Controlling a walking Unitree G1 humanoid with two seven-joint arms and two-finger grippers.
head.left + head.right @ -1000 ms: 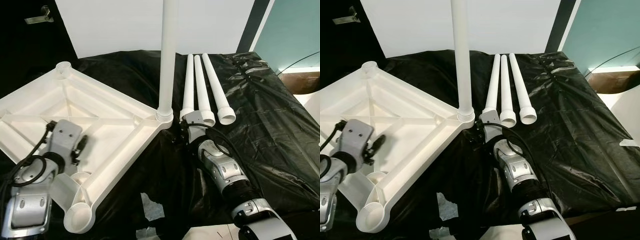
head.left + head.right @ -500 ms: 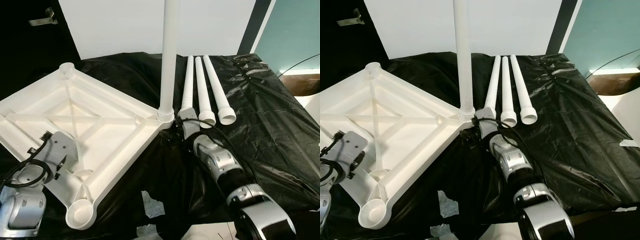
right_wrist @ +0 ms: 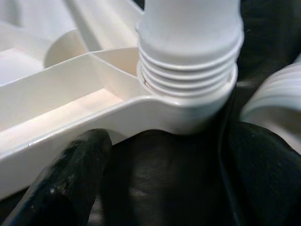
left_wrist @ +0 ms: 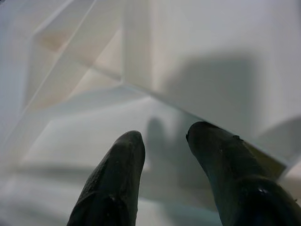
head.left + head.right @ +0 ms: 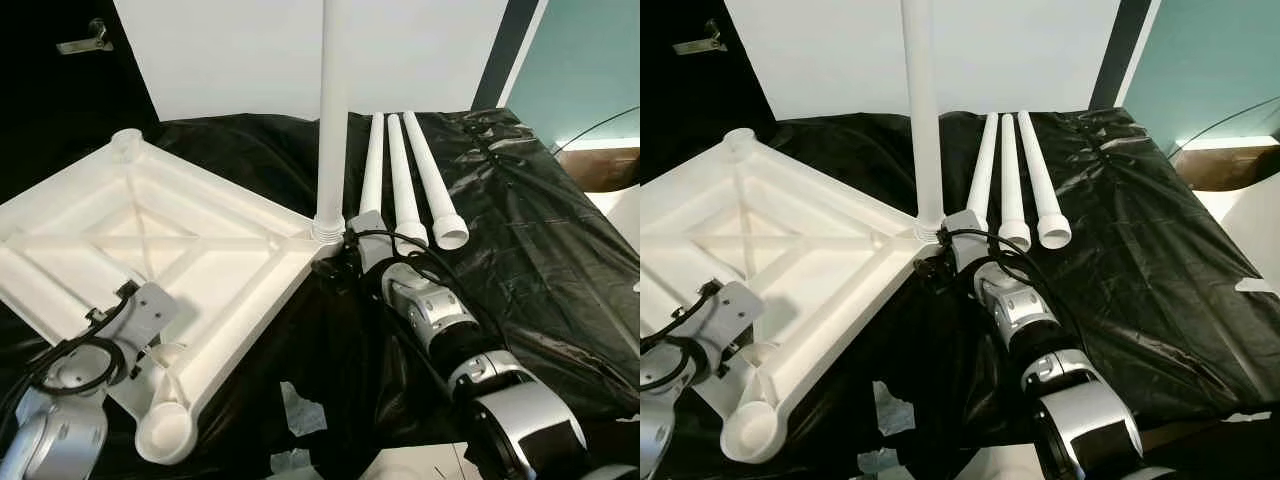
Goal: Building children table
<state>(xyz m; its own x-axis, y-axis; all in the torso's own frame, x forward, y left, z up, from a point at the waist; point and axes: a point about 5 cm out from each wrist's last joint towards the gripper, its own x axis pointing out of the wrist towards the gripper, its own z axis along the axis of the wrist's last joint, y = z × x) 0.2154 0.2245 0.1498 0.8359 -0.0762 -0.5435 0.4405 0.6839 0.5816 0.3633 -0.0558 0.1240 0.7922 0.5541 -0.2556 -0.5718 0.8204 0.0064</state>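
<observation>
The white table top [image 5: 150, 235] lies upside down on the left, ribs facing up. One white leg [image 5: 332, 110] stands upright, its threaded end [image 3: 188, 70] sitting in the far-right corner socket [image 5: 327, 232]. Three loose legs [image 5: 400, 175] lie side by side just right of it. My right gripper [image 3: 174, 141] is low on the black sheet right before that socket, open, its fingers [image 3: 70, 174] spread wider than the socket and touching nothing. My left gripper [image 4: 165, 134] hovers open over the ribs near the top's front edge, with its arm [image 5: 75, 375] at the lower left.
A crinkled black plastic sheet [image 5: 530, 240] covers the work surface. White paper scraps [image 5: 300, 410] lie at the front edge. A white board [image 5: 230, 50] stands behind, and a brown box [image 5: 605, 165] sits at the far right. An empty corner socket [image 5: 165, 430] is nearest me.
My right gripper has shifted slightly left near the base of the upright leg. My left arm has drawn back towards the table top's near edge.
</observation>
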